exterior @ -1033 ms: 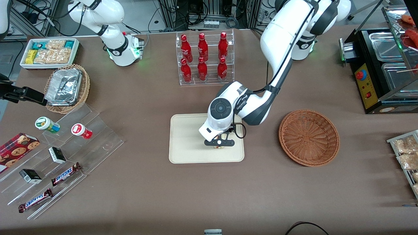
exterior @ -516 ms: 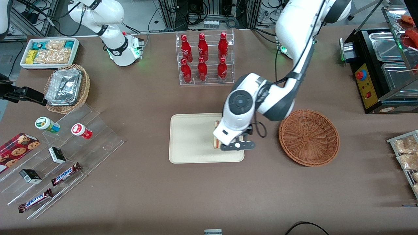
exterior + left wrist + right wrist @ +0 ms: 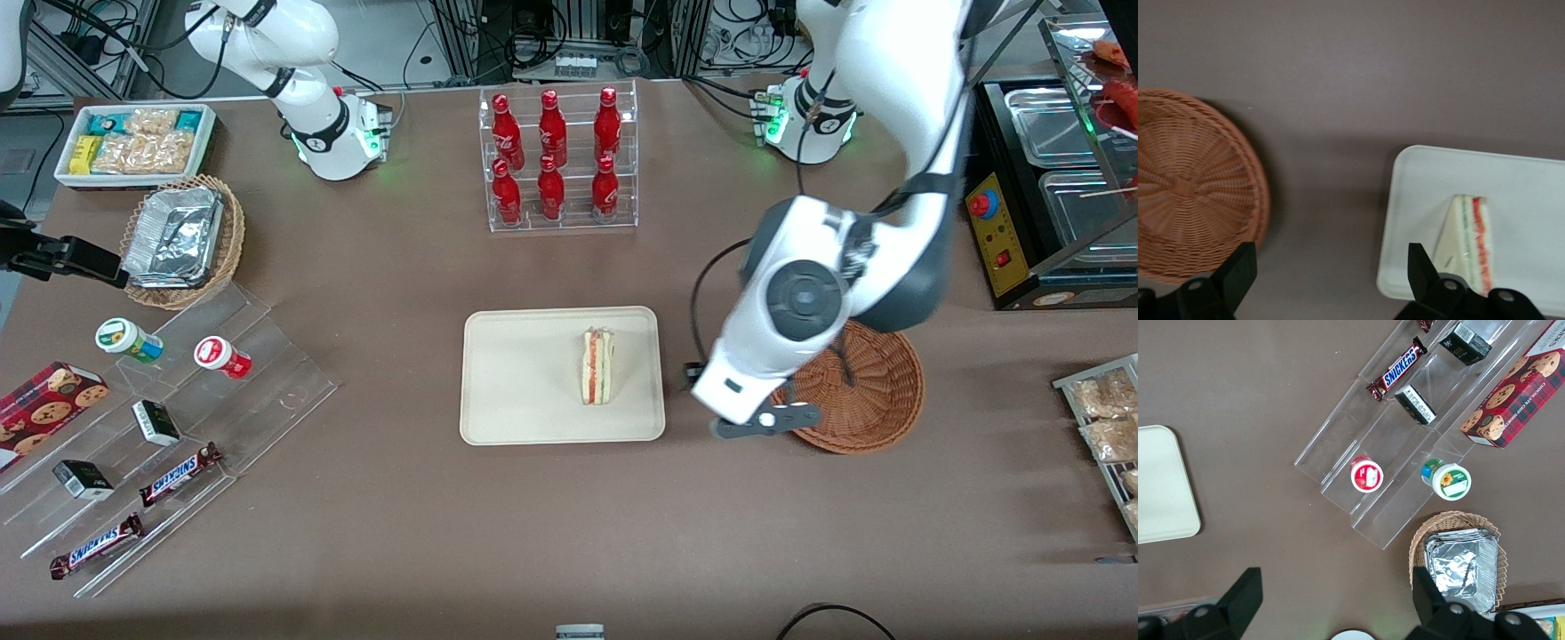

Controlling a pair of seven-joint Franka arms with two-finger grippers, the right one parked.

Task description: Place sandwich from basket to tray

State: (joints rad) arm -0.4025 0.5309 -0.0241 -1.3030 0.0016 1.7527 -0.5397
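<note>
The sandwich (image 3: 597,366) lies on the cream tray (image 3: 524,373), near the tray's end that faces the basket, its red and green layers showing along the cut edge. The reddish-brown wicker basket (image 3: 880,400) holds nothing that I can see, and the working arm partly covers it. My gripper (image 3: 763,425) hovers over bare table between tray and basket, open, with nothing between its fingers. The left wrist view shows the sandwich (image 3: 1468,240) on the tray (image 3: 1525,193), the basket (image 3: 1185,193), and the gripper (image 3: 1328,267) above the brown tabletop.
A clear rack of red bottles (image 3: 558,160) stands farther from the front camera than the tray. Toward the parked arm's end are stepped acrylic shelves with snacks (image 3: 178,400), a foil-container basket (image 3: 182,236) and a white snack bin (image 3: 133,142). A black warmer (image 3: 1049,178) stands at the working arm's end.
The gripper let go of the sandwich on the tray, rose, and moved sideways off the tray toward the basket. The sandwich now lies uncovered on the tray.
</note>
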